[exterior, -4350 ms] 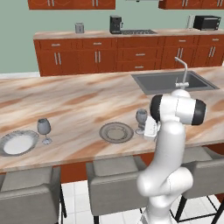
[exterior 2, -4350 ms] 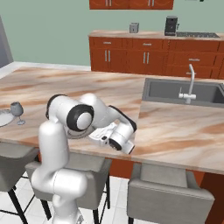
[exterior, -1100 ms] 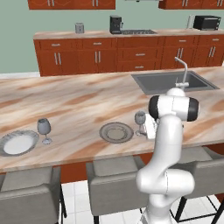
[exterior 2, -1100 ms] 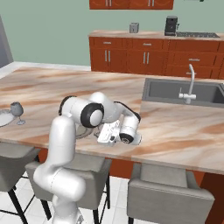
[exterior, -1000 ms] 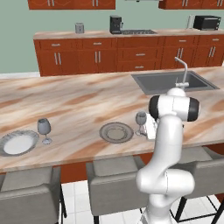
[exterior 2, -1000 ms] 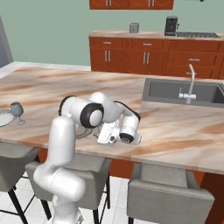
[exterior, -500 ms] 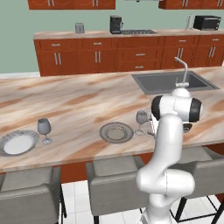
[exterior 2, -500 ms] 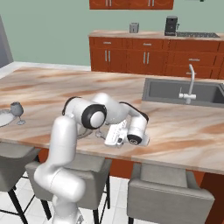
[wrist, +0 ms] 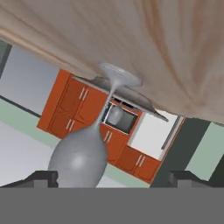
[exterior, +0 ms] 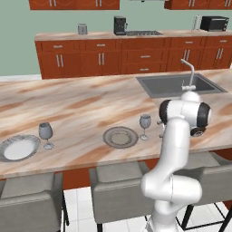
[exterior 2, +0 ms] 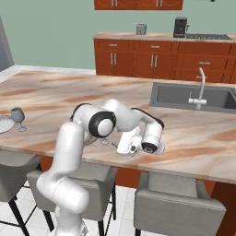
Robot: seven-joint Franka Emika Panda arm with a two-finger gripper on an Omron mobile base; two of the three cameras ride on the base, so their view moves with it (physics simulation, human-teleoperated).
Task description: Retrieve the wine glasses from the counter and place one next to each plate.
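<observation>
Your fingers (wrist: 113, 179) stand spread apart, gripping nothing; one wine glass (wrist: 85, 148) rises upside-down between the tips in the hand view; that glass (exterior: 145, 125) stands upright near the desk's (exterior: 81, 108) front edge, just right of the greyish-tan plate (exterior: 120, 137); the other glass (exterior: 45, 134) stands beside the white plate (exterior: 18, 148) toward the front left corner.

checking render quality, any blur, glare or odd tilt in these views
Left base view: even flat light, soft shadows beside the wine glass and plate, no glare. Hand view: rolled upside down, counter overhead, the glass's bowl large and close. Right base view: sharp, arm blocks that glass.
</observation>
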